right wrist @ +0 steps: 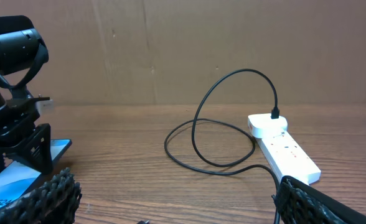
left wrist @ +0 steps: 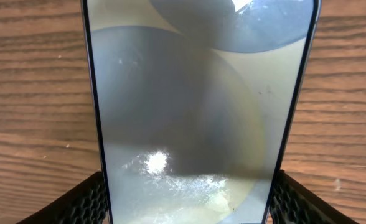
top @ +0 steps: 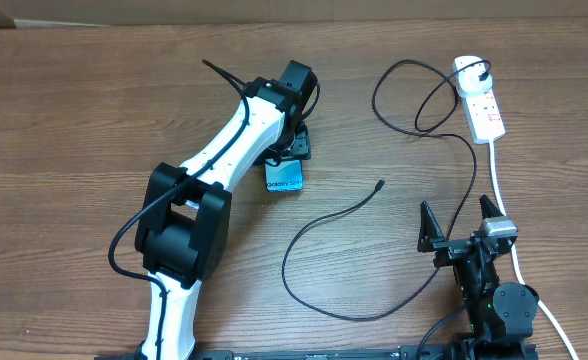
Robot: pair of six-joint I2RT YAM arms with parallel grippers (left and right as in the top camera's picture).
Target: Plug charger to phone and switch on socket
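The phone [top: 285, 179] is held just above the wooden table with its "Galaxy S24" end toward the front. My left gripper [top: 290, 150] is over its far end. In the left wrist view the phone [left wrist: 195, 93] fills the space between the fingers, and the left gripper [left wrist: 186, 190] is shut on its long edges. The charger's black cable [top: 314, 225] runs from its plug in the socket [top: 480, 100] to a loose connector tip [top: 379, 184] on the table. My right gripper [top: 462, 225] is open and empty, right of the tip. It also shows in the right wrist view [right wrist: 177, 199], with the socket [right wrist: 286, 148] ahead.
The socket's thick white cord [top: 504, 200] runs down the right side past my right arm. The black cable makes a loop [right wrist: 223, 134] left of the socket. A cardboard wall [right wrist: 201, 43] stands behind the table.
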